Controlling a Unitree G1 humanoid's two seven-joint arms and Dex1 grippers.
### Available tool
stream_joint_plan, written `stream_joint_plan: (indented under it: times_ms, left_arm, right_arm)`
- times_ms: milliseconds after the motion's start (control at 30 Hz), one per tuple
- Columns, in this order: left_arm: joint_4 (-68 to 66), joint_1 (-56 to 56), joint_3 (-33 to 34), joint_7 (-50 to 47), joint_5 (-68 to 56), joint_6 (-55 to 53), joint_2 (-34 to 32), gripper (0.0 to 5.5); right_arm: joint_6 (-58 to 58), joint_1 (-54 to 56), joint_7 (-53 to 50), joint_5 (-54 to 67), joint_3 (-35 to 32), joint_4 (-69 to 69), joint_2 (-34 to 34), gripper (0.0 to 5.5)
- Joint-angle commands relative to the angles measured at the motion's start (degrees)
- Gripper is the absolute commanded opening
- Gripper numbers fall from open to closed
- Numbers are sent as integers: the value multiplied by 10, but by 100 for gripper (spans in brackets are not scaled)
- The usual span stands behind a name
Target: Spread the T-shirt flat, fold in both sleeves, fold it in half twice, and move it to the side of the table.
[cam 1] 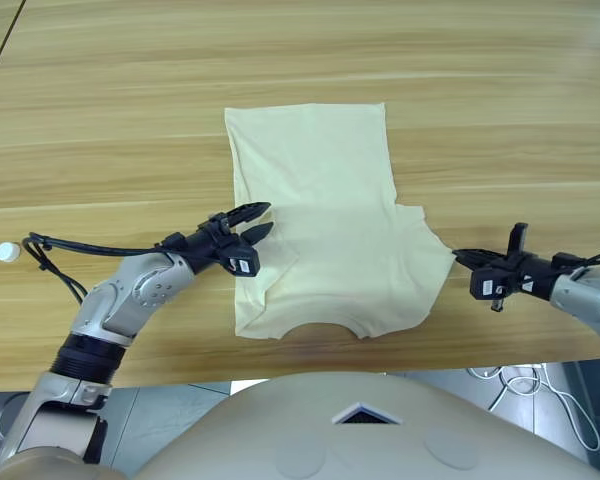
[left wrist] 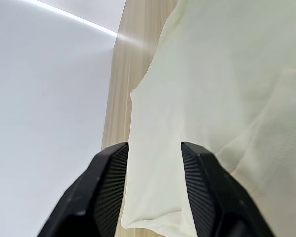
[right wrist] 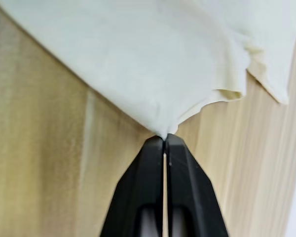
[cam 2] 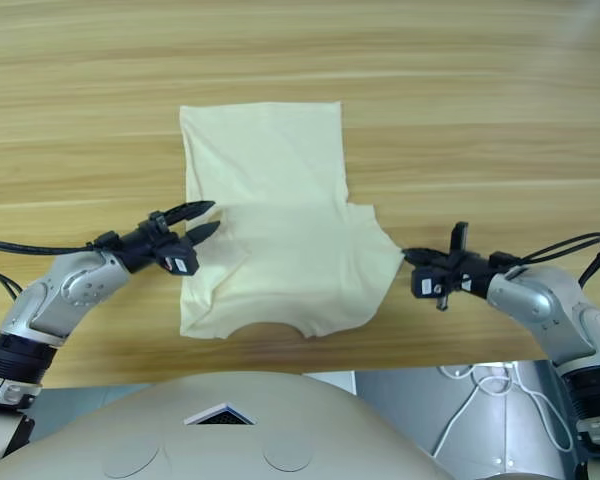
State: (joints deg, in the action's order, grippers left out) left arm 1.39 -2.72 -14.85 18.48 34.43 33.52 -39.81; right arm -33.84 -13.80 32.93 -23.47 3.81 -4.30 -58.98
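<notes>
1. Fabric sits pinched in the right jaws: their two smooth black fingers point(right wrist: 145, 192) are pressed flat together, clenched on the very tip of the right sleeve point(cam 1: 427, 255).
2. The left jaws are released. Their two ribbed black fingers point(left wrist: 111, 190) stand apart with cloth showing in the gap between them. They hover at the left edge of the garment, about halfway along its length, and I cannot tell whether the tips touch the cloth.
3. The pale yellow short-sleeved cotton T-shirt point(cam 1: 315, 170) lies spread on the counter between the two arms. Its curved neckline point(cam 1: 323, 316) points toward the robot and its straight hem lies on the far side.
4. The right sleeve is drawn out sideways to a point where it is held. The shirt's left side runs almost straight from hem to shoulder, with a second layer of cloth lying over the chest there.
5. The light wood-grain counter point(cam 1: 110, 110) carries the shirt, which sits around the middle of its width and close to its near edge.
6. A thin black cable point(cam 1: 90, 250) runs from the left arm across the counter toward a small white round object point(cam 1: 6, 252) on the robot's left.
7. Loose white cables point(cam 1: 540, 385) lie on the grey floor point(cam 1: 460, 385) below the counter's near edge, on the robot's right.
</notes>
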Motion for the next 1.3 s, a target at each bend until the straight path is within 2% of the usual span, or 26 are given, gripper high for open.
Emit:
stream_joint_plan:
  times_ms: [33, 367, 533, 833, 1300]
  left_arm:
    - [-11, 13, -3, -5, 2, 4, 2, 200]
    - [-15, 21, -9, -5, 4, 5, 6, 200]
    - [-15, 24, -11, -5, 5, 5, 9, 200]
    - [-18, 29, -15, -5, 5, 4, 15, 200]
    - [-19, 30, -23, -8, 8, 0, 25, 200]
  right_arm:
    - [-13, 8, -3, 32, -15, 27, 4, 3]
    - [-43, 5, 23, 69, 1, 97, 5, 3]
    - [-36, 37, 47, 67, 34, 119, 20, 3]
    - [-16, 120, 82, 57, 97, 112, 72, 3]
    - [-11, 188, 119, 43, 161, 87, 114, 3]
